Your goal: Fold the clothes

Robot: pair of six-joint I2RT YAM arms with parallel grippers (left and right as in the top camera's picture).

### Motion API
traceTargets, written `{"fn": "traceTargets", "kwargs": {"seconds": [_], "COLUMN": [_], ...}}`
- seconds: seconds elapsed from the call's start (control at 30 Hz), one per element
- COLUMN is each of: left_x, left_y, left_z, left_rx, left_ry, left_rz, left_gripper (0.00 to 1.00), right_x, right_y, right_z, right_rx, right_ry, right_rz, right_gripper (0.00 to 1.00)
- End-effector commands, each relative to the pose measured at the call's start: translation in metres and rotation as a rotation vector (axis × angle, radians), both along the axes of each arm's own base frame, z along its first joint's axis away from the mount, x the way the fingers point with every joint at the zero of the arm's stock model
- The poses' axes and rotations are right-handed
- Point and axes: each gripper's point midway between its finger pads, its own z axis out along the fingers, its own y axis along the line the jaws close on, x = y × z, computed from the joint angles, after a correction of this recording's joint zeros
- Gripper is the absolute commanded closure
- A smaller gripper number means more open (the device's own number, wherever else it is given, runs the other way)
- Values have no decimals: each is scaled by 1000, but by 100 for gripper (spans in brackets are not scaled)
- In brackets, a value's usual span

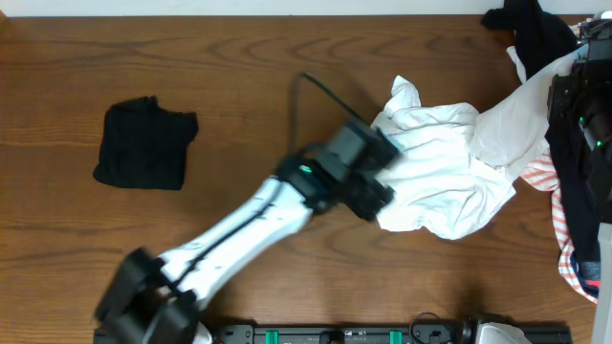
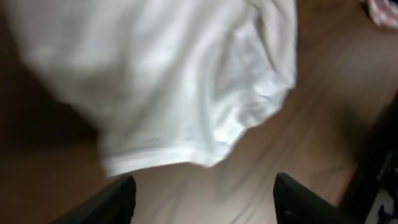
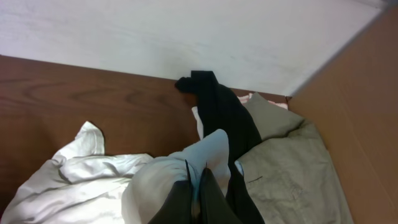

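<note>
I see my left gripper (image 2: 202,182), jaws spread, with the white shirt (image 2: 174,81) lying just above it in frame; my right gripper (image 3: 196,182) pinches the shirt's far end.

No legible text or labels anywhere

White left arm (image 1: 249,225) with black joints, green light, thin black cable (image 1: 325,90) upper centre; black right arm (image 1: 579,96) at right edge; blunt black fingers (image 2: 115,202) lower corners.
</note>
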Motion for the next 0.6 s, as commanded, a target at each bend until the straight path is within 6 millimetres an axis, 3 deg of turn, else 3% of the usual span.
{"fn": "traceTargets", "kwargs": {"seconds": [0.0, 0.2, 0.57], "left_x": [-25, -49, -45], "left_y": [-30, -67, -97], "left_z": [-28, -58, -92], "left_rx": [26, 47, 44], "left_ry": [20, -119, -230], "left_rz": [-100, -359, -440], "left_gripper": [26, 16, 14], "right_x": [-1, -1, -1], "right_y": [-1, 0, 0], "right_z": [6, 6, 6], "right_rx": [14, 16, 17], "right_ry": [-18, -16, -16], "right_rz": [-8, -4, -4], "right_gripper": [99, 99, 99]}}
